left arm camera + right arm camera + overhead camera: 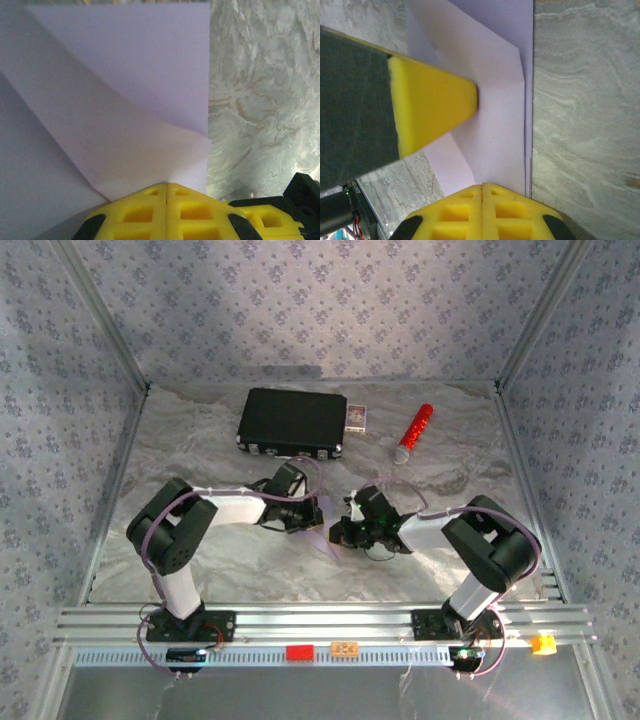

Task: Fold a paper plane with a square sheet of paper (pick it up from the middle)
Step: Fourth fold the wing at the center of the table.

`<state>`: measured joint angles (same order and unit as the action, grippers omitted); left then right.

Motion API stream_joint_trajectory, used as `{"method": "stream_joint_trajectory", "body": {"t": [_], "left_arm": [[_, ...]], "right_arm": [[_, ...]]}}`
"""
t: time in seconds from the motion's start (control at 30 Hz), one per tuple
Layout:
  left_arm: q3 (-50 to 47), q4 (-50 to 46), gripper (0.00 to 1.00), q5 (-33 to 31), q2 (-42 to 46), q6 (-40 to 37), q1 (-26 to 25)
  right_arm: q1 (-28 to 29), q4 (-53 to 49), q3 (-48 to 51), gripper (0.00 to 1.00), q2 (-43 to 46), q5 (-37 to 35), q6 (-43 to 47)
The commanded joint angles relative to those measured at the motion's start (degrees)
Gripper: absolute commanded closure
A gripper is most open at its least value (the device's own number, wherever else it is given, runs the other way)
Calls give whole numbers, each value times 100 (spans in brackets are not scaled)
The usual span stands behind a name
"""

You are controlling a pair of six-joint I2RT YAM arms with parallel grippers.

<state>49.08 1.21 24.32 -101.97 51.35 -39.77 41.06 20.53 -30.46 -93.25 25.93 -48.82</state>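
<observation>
Item 1. The table, under a marbled grey cover, is carrying everything listed below.

Item 2. The left arm is reaching rightward and the right arm is reaching leftward. Both are ending low over the table's middle, wrists close together.

Item 3. A black case is lying flat at the far side, left of centre, close behind the left arm's wrist.

Item 4. The sheet is lying on the table's middle, between the two wrists and nearer than the case. It is showing diagonal folds with overlapping layers and one long straight edge. In the right wrist view the layers are stepping along that edge, with bare table beside it.

Item 5. The left gripper is sitting with its jaws fully together, the fingers meeting along one seam. The tips are touching the sheet where a folded corner is ending. Whether paper is nipped between them cannot be told. In the right wrist view its yellow fingers are pressing on the sheet from the left.

Item 6. The right gripper is sitting nearly closed, its tips at the sheet's edge. A grip on the paper cannot be confirmed.

Item 7. A red-and-silver cylinder is lying tilted at the far right.

Item 8. A small box is lying just beside the case's right end.
</observation>
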Motion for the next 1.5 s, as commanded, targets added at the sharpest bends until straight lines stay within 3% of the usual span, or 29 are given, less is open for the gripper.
{"method": "stream_joint_trajectory", "body": {"t": [0.0,0.77,1.47], "left_arm": [[168,-155,96,-331,-156,-229,225],[524,-453,96,-499,-367,-699,1221],[244,-455,95,-951,611,-742,1211]], "right_arm": [[49,-893,296,100,-131,-186,77],[86,-818,348,100,-129,-40,141],[51,-1008,309,100,-96,203,380]]}}
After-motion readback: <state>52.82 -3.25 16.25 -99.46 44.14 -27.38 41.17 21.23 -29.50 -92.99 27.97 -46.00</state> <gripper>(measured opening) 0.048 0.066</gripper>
